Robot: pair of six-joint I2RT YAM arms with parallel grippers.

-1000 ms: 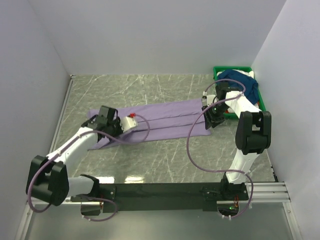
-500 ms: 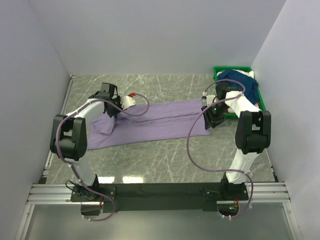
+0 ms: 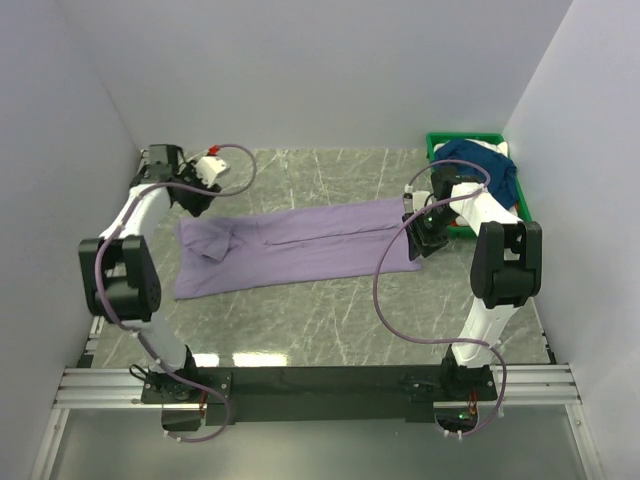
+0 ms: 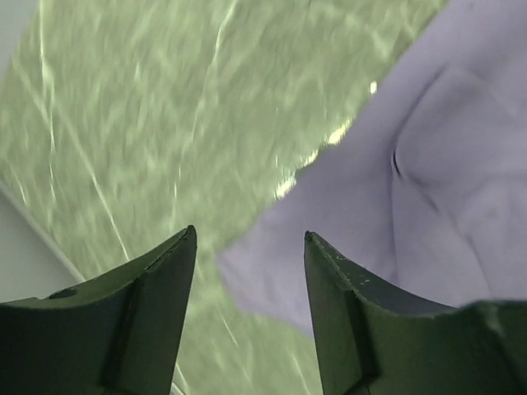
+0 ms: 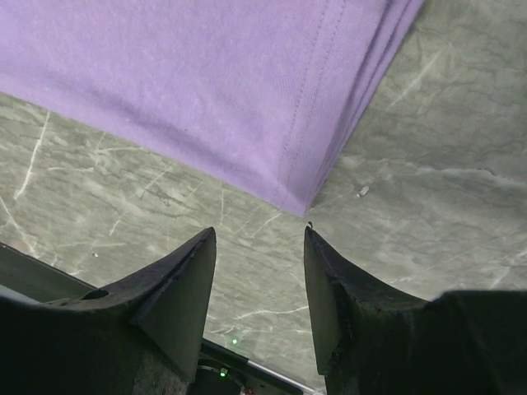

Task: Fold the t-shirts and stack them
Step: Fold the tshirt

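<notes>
Lavender t-shirt [image 3: 300, 245] lies as a long lengthwise-folded strip on the tabletop [image 3: 300, 320], so the first folds look done, but the crosswise folds are still to come and nothing is stacked; the navy t-shirt [image 3: 480, 160] sits heaped in the green bin [image 3: 436, 145] just off the strip's right end (untouched, by the look of it). Left end effector [image 4: 249, 234] hangs beyond the strip's far-left corner, jaws apart and empty. Right end effector [image 5: 259, 232] hovers at the near-right corner, jaws also apart, gripping nothing. Against a second ago, the left arm has swung up off the strip's left end, which now lies spread flatter; the right hasn't budged
</notes>
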